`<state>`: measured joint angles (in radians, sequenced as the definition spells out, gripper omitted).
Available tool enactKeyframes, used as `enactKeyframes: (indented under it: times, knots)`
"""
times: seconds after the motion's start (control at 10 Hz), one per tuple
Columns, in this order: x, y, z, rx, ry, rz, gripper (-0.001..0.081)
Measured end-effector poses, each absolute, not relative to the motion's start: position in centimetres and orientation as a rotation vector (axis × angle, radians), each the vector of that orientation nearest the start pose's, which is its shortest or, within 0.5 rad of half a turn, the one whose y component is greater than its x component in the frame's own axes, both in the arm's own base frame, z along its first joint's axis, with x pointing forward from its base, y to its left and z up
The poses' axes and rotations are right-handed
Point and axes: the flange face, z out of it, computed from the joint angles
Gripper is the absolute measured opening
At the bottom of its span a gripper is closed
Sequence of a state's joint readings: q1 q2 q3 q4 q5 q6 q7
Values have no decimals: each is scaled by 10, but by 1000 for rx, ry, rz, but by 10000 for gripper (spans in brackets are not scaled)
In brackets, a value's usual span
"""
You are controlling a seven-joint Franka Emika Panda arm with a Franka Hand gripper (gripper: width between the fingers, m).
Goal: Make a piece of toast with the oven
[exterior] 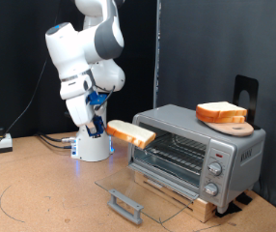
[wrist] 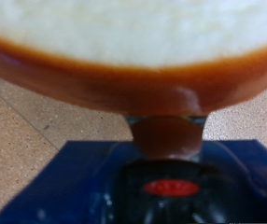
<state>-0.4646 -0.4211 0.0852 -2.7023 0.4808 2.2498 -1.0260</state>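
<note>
My gripper is shut on the black handle of a spatula carrying a piece of toast, a pale slice with a golden-tan crust. It holds the slice flat in the air, just to the exterior view's left of the oven's open mouth. The silver oven has its glass door dropped down flat, with the grey bar handle at the front. In the wrist view the slice fills the upper part, with the spatula's dark handle leading under its crust.
Two more, alike slices lie stacked on a round wooden board on top of the oven. The oven stands on a wooden base. Cables run over the table at the exterior view's left. A black stand rises behind the oven.
</note>
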Motion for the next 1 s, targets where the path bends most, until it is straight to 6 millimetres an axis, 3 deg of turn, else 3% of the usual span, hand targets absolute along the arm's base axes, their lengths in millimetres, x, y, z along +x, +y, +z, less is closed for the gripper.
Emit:
enactKeyframes:
  times: [0.5,1.0]
  knots:
    - [357,-114,328,-2788,-565,-222,393]
    - [364,-57,316,-2787,-780,-169,393]
